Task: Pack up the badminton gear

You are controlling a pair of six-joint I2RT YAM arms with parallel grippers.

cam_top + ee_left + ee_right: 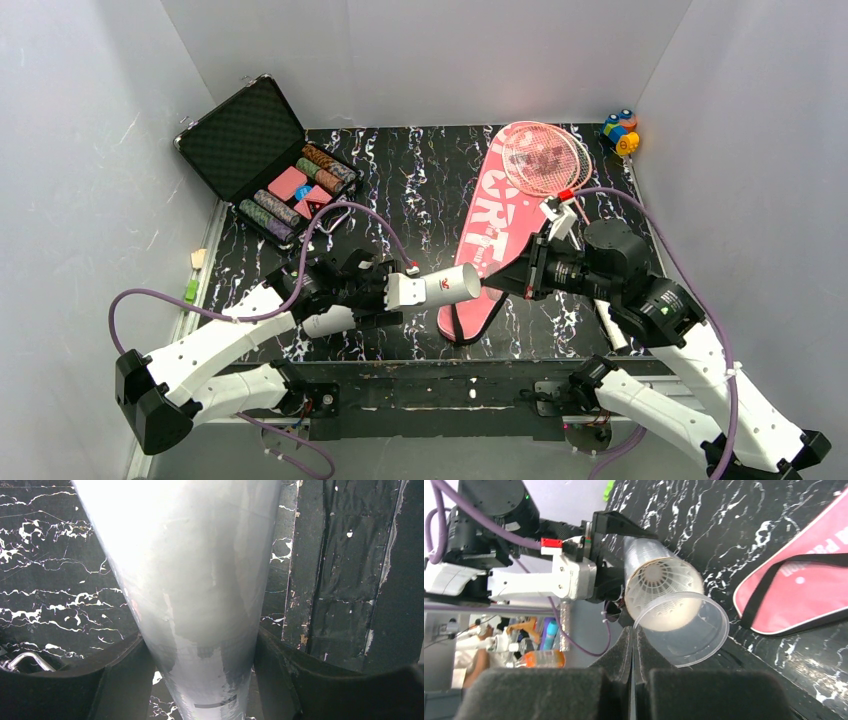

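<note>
Status: we're mid-way, nothing fully packed yet.

- Done as far as we can see: a shuttlecock [659,587] sits inside the tube [435,287], feathers facing the open mouth. We can't tell how many are behind it.
- Not done: the clear cap [694,635] hangs tilted at the tube's mouth and isn't seated.
- Not done: the rackets [545,158] lie on top of the pink cover [487,245], heads at its far end, not inside it. The cover lies flat on the surface [420,190], right of centre.
- We judge the cap comes first, then rackets into the cover.
- The poker-chip case [250,140] at far left and the toy [620,131] in the far right corner aren't ours.

Pose:

- Left arm reaches in low from the left. The left claw [392,292] is clamped around the tube and holds it tilted above the near-centre surface, mouth pointing up and right.
- Right arm is bent at the elbow, forearm reaching left, wrist aimed straight at the tube's mouth over the near end of the cover.
- The right claw [632,637] has its jaws together. The tips sit right at the cap's rim, and we can't tell whether they pinch it or only touch it.
</note>
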